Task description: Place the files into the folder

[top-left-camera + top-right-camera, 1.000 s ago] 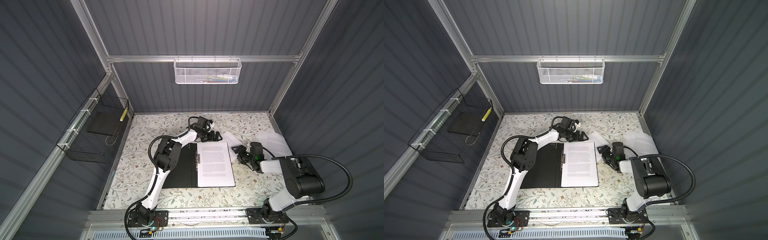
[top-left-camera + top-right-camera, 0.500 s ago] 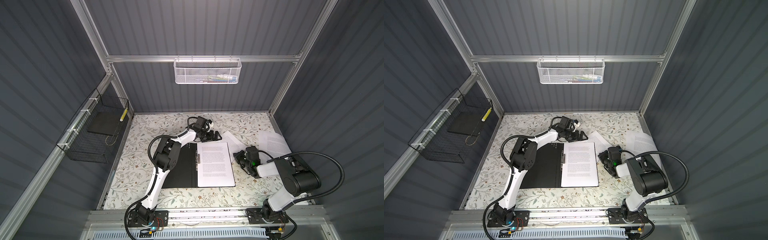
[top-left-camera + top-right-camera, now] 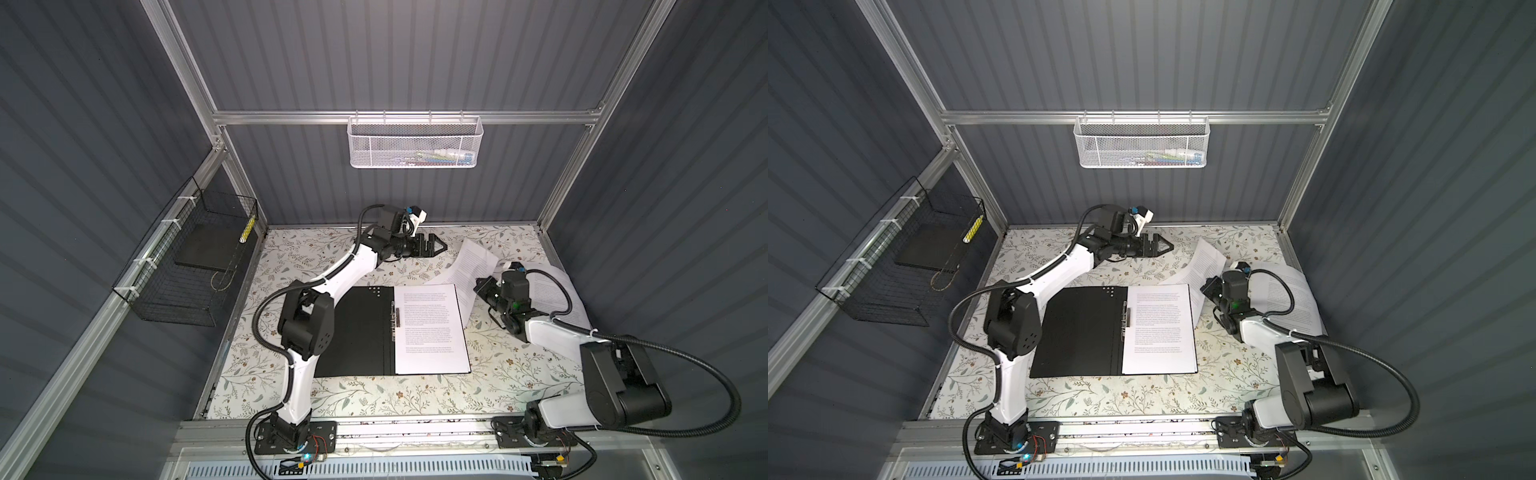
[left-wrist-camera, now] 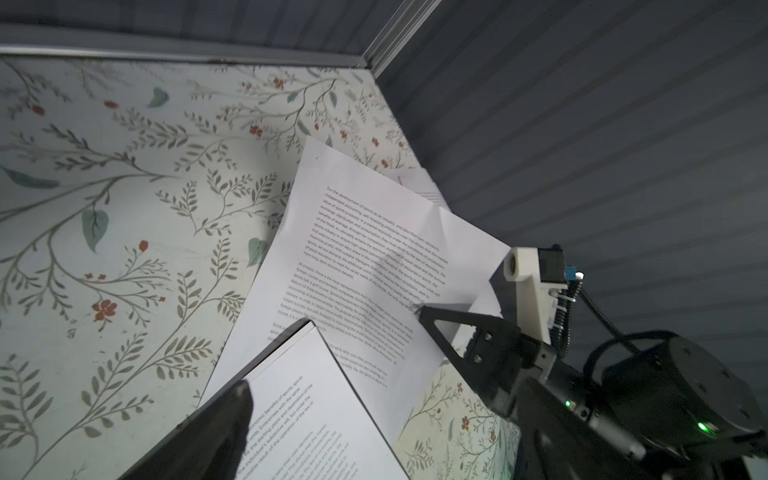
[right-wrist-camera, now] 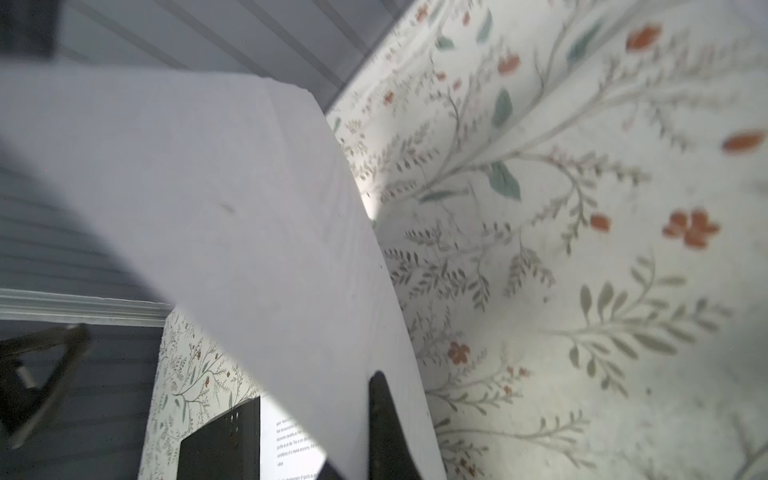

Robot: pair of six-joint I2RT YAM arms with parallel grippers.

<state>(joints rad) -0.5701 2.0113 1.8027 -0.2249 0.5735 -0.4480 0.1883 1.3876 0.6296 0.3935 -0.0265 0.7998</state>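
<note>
Scanning from the left: a black wire basket point(image 3: 166, 299) hangs on the side wall with a dark slab point(image 3: 203, 245) in it, which is not task stuff. The left tool point(image 3: 434, 246) hovers over the back of the worktop point(image 3: 374, 395), jaws spread, holding nothing.

The folder point(image 3: 357, 332) lies open flat mid-worktop, black inside up, with the metal clip point(image 3: 393, 320) along the spine. Its outside is not visible. The filed sheet point(image 3: 430, 328) sits square on its right half, just beside the clip.

Next right is the lifted sheet point(image 4: 361, 257), white with paragraphs of small black text. It is raised, bowed and lightly creased, close to the folder's back right corner; contact there cannot be told. The right tool point(image 3: 482, 284) is pressed together on one edge of it, pinching the paper.

At far right, the last sheet point(image 3: 544, 299) curls up against the side wall, partly under the right arm.

Handling, by judgement:
- The paper is very light and limp, and it sags away from the pinch.
- It creases easily and likely slides on the sheet below.
- Best hold is an edge or corner that stands off the worktop, and the last sheet's curl offers one.
</note>
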